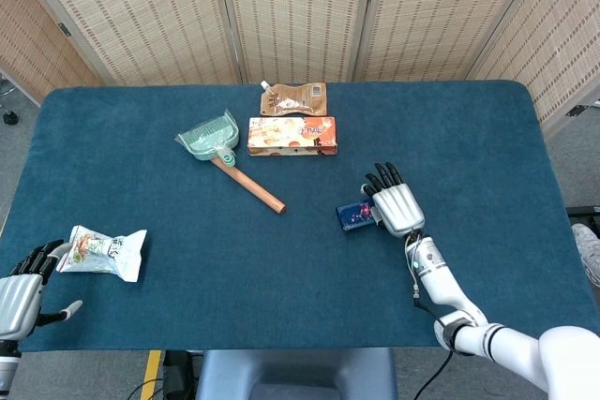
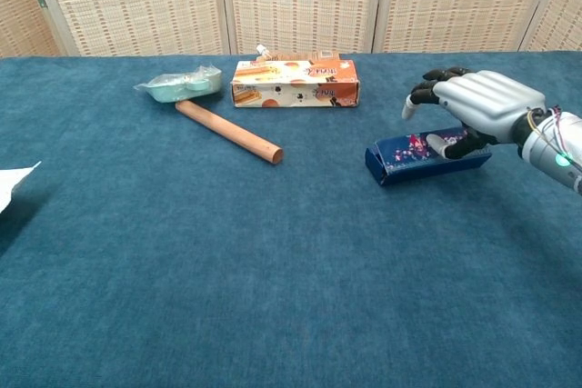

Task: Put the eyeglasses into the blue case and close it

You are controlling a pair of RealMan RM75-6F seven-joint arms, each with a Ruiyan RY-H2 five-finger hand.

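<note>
The blue case [image 1: 352, 216] [image 2: 414, 157] lies shut on the blue table, right of centre, its flowered lid facing up. The eyeglasses are hidden; no part of them shows. My right hand [image 1: 396, 205] [image 2: 479, 104] hovers over the case's right end, fingers spread and bent downward, and its thumb rests on the lid. It grips nothing. At the near left corner my left hand [image 1: 19, 293] hangs by the table edge with its fingers loosely apart and empty; the chest view does not show it.
A white snack packet [image 1: 105, 252] lies beside my left hand. Toward the back sit a green dustpan [image 1: 211, 138] with a wooden handle [image 1: 251, 187], an orange box [image 1: 292, 135] and a brown pouch [image 1: 293, 99]. Woven screens stand behind the table.
</note>
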